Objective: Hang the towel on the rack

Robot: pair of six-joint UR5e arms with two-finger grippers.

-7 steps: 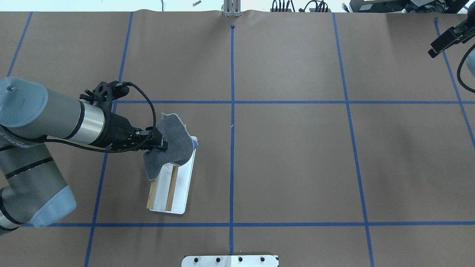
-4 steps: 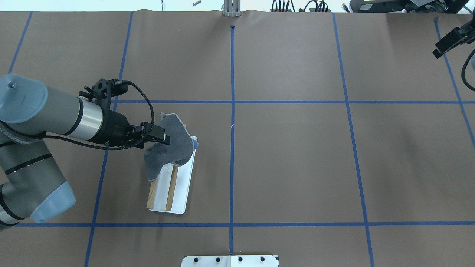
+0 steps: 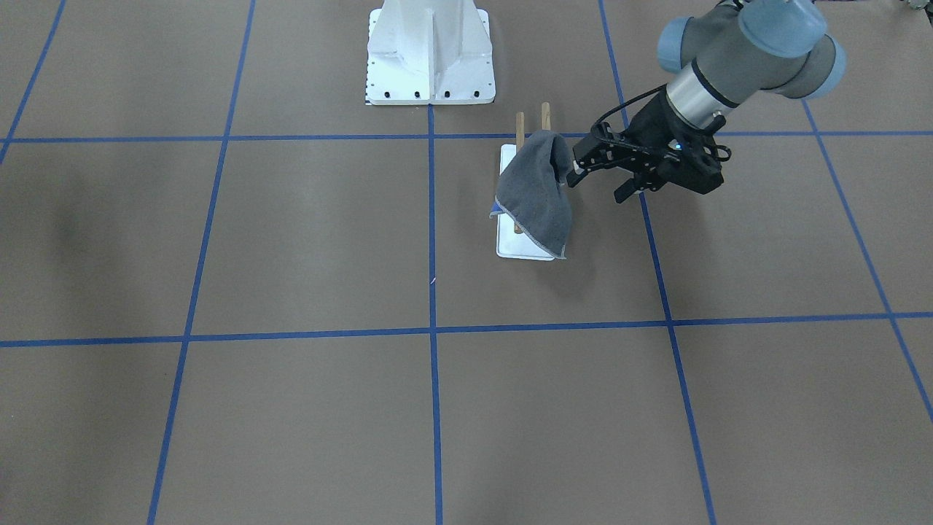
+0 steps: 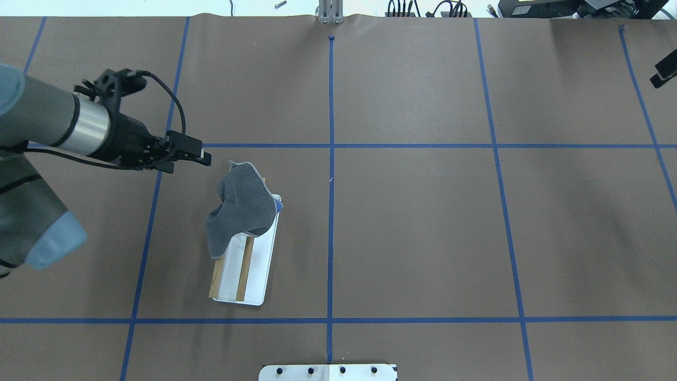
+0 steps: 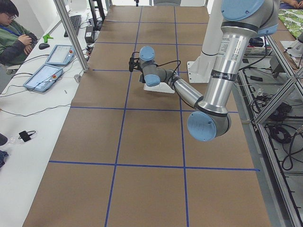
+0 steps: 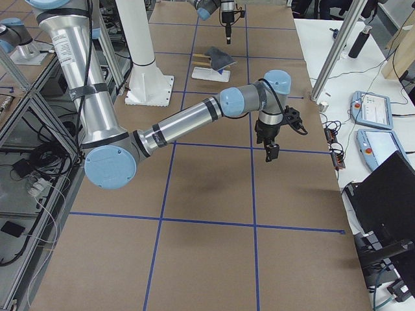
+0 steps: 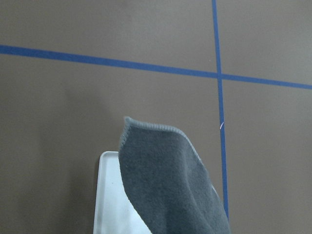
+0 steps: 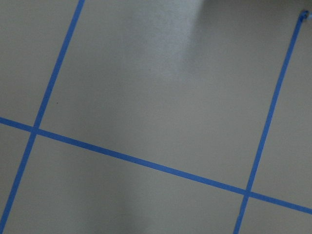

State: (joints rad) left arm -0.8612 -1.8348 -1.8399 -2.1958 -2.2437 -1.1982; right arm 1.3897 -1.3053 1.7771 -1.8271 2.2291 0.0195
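Towel (image 3: 536, 193) in the front-facing view was draped over both wooden rods of the rack (image 3: 522, 251). It covered the half of the rods farther from the robot and hung down past the white base on the left arm's side. Blue tag showed at the opposite edge. Left gripper (image 3: 594, 182) hovered near the towel, jaws parted, nothing between them. White pedestal (image 3: 430, 58) stood beyond the rack, by the robot.

Overhead: towel (image 4: 243, 203) lay bunched over the far end of the rack (image 4: 254, 286), with the near rod ends bare. Left gripper (image 4: 191, 161) was off to the left and beyond, with bare table (image 4: 423, 238) between it and the cloth; fingers apart, empty. Right gripper (image 4: 664, 74) was only a dark sliver at the right edge, so its jaws could not be read.

Left side view: near arm hid most of the rack (image 5: 161, 88); towel could not be made out. Left gripper (image 5: 133, 64) was held above the table.

Right side view: towel (image 6: 220, 58) sat on the rack (image 6: 207, 74), far down the table. Right gripper (image 6: 269, 152) pointed downward, well apart from both; it was open.

Left wrist: a raised towel (image 7: 170, 180) corner with pale stitching stood over the rack (image 7: 108, 195) base. Own fingers were out of frame.

Right wrist: only brown table (image 8: 146, 73) and blue tape lines (image 8: 136, 158).
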